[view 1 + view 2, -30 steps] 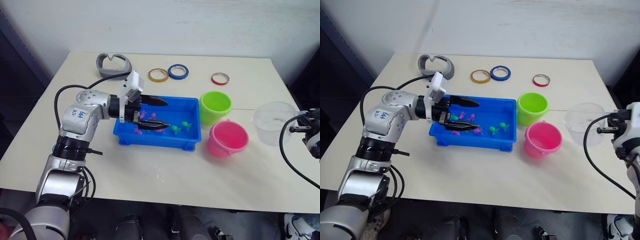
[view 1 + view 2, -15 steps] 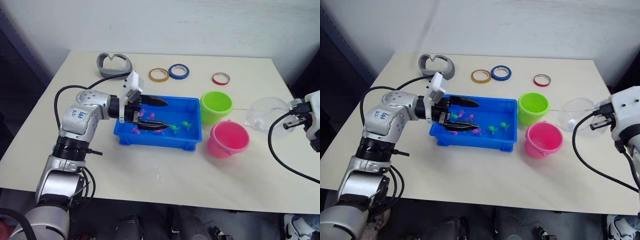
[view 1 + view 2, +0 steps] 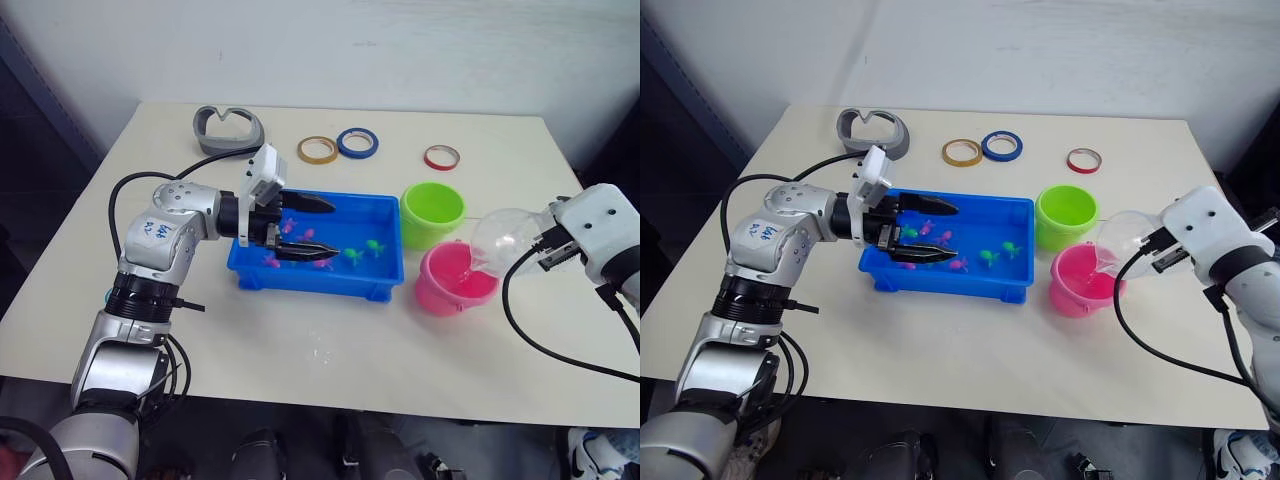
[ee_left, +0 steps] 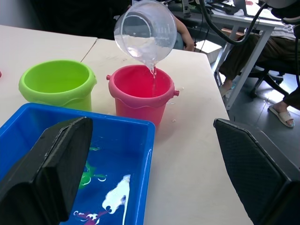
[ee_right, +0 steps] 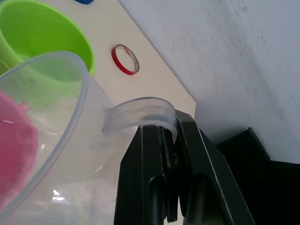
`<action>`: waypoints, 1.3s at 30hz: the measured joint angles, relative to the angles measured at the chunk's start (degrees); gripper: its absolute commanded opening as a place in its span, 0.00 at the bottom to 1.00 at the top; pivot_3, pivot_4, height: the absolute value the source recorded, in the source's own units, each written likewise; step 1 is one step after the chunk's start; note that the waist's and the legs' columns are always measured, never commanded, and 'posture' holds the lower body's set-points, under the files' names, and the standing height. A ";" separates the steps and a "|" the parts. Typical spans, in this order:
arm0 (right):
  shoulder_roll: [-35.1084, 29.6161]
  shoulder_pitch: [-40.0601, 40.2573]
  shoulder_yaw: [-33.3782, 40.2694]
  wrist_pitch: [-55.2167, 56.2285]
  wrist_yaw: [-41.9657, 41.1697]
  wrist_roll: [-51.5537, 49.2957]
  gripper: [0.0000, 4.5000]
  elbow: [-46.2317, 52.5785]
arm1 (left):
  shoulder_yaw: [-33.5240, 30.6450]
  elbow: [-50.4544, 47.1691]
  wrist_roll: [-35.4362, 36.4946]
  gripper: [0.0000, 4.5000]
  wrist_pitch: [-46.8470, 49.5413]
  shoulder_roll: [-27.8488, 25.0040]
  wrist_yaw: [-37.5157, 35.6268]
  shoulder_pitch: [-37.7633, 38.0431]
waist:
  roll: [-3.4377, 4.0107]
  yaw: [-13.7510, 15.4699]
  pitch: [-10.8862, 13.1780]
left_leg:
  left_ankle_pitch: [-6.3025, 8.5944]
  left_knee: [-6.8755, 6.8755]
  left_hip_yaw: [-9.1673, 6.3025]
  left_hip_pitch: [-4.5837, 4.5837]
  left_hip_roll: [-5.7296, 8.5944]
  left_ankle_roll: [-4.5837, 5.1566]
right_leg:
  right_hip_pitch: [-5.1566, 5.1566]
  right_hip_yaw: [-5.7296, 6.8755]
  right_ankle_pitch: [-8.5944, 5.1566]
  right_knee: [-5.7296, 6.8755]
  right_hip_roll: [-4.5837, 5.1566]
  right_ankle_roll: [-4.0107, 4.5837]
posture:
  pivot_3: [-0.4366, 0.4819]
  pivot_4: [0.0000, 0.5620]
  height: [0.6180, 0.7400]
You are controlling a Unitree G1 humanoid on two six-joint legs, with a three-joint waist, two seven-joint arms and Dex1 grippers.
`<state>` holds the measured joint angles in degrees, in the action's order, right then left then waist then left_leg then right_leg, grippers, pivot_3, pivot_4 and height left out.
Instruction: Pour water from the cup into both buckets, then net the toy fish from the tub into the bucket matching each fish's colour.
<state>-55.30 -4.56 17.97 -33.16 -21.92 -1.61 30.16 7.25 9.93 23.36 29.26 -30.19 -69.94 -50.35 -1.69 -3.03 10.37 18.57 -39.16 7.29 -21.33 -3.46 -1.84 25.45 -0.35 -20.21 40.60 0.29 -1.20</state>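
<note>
The shallow rectangular bright blue plastic tub point(image 3: 318, 250) lies in the middle of the table, with the tiny magenta and green toy fish point(image 3: 360, 254) inside it. My left gripper point(image 3: 318, 228) hangs high over the tub, its two black fingers wide apart and holding nothing.

Just beside the tub, on my right side, stand the two small round pails. The lime green plastic bucket point(image 3: 431, 213) is the farther one, and the pink plastic bucket point(image 3: 455, 279) is nearer to me, touching or almost touching it.

The clear colourless plastic cup point(image 4: 145, 32) is in my right gripper point(image 5: 161, 140), whose fingers are closed on the curved handle of the cup. I hold the cup tilted above the pink bucket, its mouth turned toward my left and its pouring lip over the far-right part of the bucket's opening. A thin stream of water point(image 4: 153, 79) falls from the lip into this bucket.

What matters for the next move: the pink bucket lies below the lip. I judge that my right arm, already holding the cup, must keep the lip over the pink bucket.
</note>
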 measured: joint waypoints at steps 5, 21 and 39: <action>0.00 -0.19 -0.95 1.74 -0.38 3.00 0.00 0.04 | 0.00 0.00 -0.05 1.00 0.00 0.00 -0.02 0.00 | 0.00 0.02 0.00 | 0.00 0.00 0.01 0.00 0.00 0.00 | 0.00 0.00 0.00 0.00 0.00 0.00 | 0.48 0.27 0.61; 1.27 -1.72 -3.37 6.63 -0.27 11.34 0.00 -1.70 | 0.02 -0.01 -0.08 1.00 0.07 -0.01 -0.22 0.00 | 0.00 0.00 0.00 | 0.00 -0.02 0.01 0.01 0.00 0.00 | 0.00 0.00 0.00 0.03 0.00 0.00 | 0.48 0.27 0.61; 3.78 -3.04 -4.25 6.77 -2.10 13.82 0.00 -3.30 | 0.01 -0.26 -0.08 1.00 0.22 -0.11 -0.06 0.00 | 0.00 0.01 0.00 | 0.00 -0.05 0.03 0.03 0.00 0.00 | 0.00 0.00 0.00 0.09 0.01 0.01 | 0.48 0.27 0.61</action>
<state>-51.52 -7.60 13.72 -26.38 -24.02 12.21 26.86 7.26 9.67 23.27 29.49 -30.29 -70.00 -50.35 -1.69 -3.02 10.37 18.57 -39.21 7.32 -21.29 -3.45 -1.84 25.45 -0.36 -20.21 40.69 0.30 -1.19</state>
